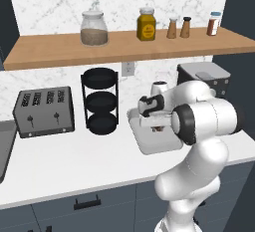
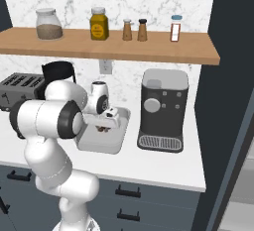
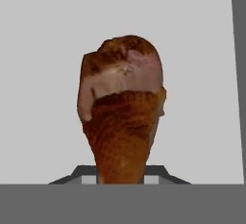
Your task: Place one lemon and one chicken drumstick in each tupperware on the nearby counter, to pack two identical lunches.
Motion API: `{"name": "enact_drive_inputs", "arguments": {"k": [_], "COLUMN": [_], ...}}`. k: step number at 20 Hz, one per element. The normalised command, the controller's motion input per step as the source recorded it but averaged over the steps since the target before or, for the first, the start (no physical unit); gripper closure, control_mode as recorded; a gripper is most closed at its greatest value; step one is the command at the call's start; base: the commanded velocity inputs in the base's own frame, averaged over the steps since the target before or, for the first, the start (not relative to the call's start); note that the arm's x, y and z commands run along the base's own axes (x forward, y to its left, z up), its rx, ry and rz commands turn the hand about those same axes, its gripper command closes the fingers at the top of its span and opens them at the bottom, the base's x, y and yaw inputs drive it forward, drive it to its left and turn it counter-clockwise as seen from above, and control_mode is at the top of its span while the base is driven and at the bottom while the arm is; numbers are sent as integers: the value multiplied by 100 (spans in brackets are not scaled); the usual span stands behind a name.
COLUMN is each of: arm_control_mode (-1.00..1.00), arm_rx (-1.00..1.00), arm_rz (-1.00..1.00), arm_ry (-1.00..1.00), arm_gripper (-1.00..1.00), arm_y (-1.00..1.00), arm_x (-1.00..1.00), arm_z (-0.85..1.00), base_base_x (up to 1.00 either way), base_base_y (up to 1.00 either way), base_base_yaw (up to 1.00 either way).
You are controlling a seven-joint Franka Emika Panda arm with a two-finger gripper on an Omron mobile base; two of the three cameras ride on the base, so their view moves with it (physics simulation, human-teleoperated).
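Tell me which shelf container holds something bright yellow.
The squat yellow jar with the lid, second from the left; the big glass jar beside it holds brownish grains.

A grey four-slot toaster (image 1: 44, 110) stands at the left, beside a black three-tier round rack (image 1: 100, 100). A dark coffee machine (image 2: 163, 108) stands at the right. The wooden shelf (image 1: 124, 47) above holds a glass jar (image 1: 94, 28), a yellow jar (image 1: 146, 24), two shakers (image 1: 178, 28) and a spice bottle (image 1: 213, 24).

Counted: one chicken drumstick (image 3: 122, 117), one tupperware (image 1: 158, 141), one toaster (image 1: 44, 110), five shelf containers (image 1: 94, 28).
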Motion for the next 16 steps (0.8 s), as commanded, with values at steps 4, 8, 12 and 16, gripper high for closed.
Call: {"name": "enact_drive_inputs", "arguments": {"k": [4, 8, 12, 16], "arm_control_mode": [-100, -100, -100, -100], "arm_rx": [0, 0, 0, 0], "arm_rz": [0, 0, 0, 0], "arm_ry": [-9, -2, 0, 0], "arm_gripper": [100, 100, -100, -100], "arm_y": [0, -1, 0, 0], "arm_x": [0, -1, 0, 0], "arm_z": [-56, -3, 1, 7], "base_base_x": [0, 0, 0, 0], "base_base_y": [0, 0, 0, 0], "base_base_yaw": [0, 0, 0, 0]}}
